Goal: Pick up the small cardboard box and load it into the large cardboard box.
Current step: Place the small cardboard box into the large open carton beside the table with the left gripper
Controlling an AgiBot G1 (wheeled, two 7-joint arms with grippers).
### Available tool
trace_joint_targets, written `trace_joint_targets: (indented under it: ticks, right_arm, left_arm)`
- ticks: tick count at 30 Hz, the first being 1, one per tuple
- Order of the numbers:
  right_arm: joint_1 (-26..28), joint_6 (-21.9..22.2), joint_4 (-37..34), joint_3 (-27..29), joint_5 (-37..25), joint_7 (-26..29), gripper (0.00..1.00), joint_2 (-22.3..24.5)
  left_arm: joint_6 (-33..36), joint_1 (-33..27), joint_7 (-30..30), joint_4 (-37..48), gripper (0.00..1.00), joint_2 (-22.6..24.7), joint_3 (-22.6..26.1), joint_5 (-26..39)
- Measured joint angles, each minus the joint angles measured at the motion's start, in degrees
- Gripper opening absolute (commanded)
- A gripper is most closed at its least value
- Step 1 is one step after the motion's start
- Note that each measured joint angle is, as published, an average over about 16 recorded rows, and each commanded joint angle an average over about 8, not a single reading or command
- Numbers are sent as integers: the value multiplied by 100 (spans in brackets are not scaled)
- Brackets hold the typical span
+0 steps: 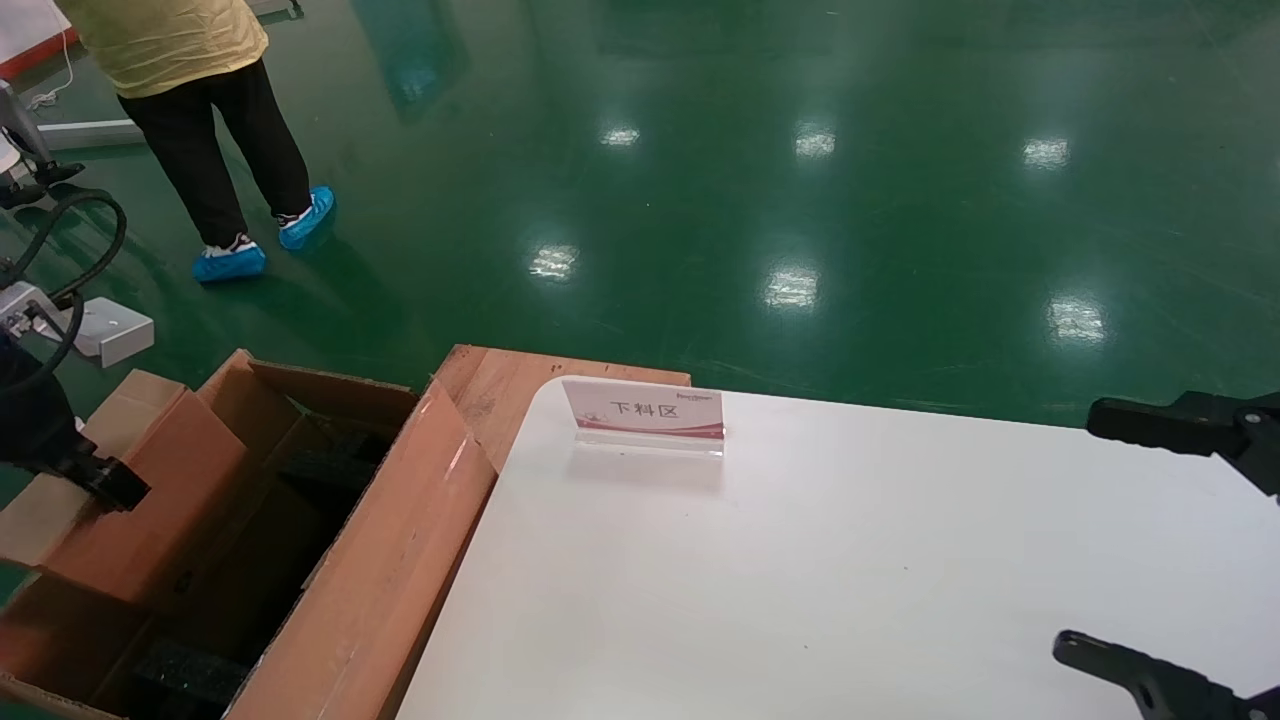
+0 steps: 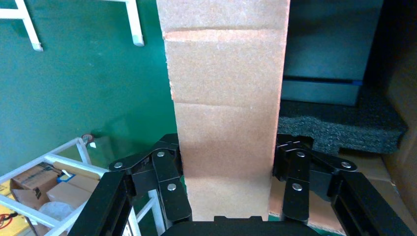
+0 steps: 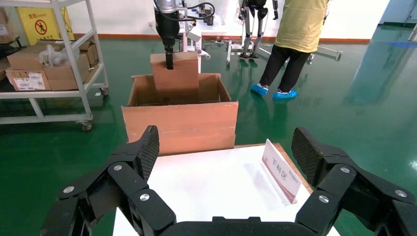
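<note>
The small cardboard box [image 1: 150, 500] hangs upright over the open top of the large cardboard box [image 1: 400, 560], partly down between its flaps. My left gripper [image 1: 100, 480] is shut on it. In the left wrist view the small cardboard box [image 2: 226, 98] fills the gap between the fingers [image 2: 164, 172], its tan narrow edge facing the camera, with black foam [image 2: 339, 128] beyond. The right wrist view shows the small cardboard box [image 3: 174, 76] upright above the large cardboard box [image 3: 179, 123]. My right gripper [image 1: 1080, 530] stands open over the table's right side, holding nothing.
A white table [image 1: 850, 560] carries a clear sign stand [image 1: 645, 412] near its far left corner. A wooden board [image 1: 500, 385] lies between table and carton. A person [image 1: 200, 100] stands on the green floor behind. A shelf cart [image 3: 49, 59] with cartons stands beyond.
</note>
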Motion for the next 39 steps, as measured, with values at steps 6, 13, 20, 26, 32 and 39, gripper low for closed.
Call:
trace_joint_targets:
  ticks: [6, 13, 20, 26, 32, 39]
  right_arm:
    - [0, 1, 0, -2, 1, -1, 100, 1]
    - [1, 2, 0, -4, 3, -2, 100, 2]
    - [1, 3, 0, -6, 4, -3, 100, 3]
    - [2, 4, 0, -8, 6, -4, 100, 3]
    - [2, 4, 0, -10, 7, -5, 100, 4]
    - [2, 5, 0, -12, 8, -6, 100, 5]
  left_arm:
    - [-127, 225, 132, 244, 0, 8, 10, -55]
    - [-288, 554, 251, 563, 0, 43, 17, -150]
    - [-485, 966, 353, 945, 0, 141, -2, -291]
    - [-653, 1368, 461, 1320, 0, 262, -43, -458]
    - [-782, 1769, 604, 1717, 0, 395, -99, -651]
    - [-823, 2166, 789, 2163, 19, 569, -153, -845]
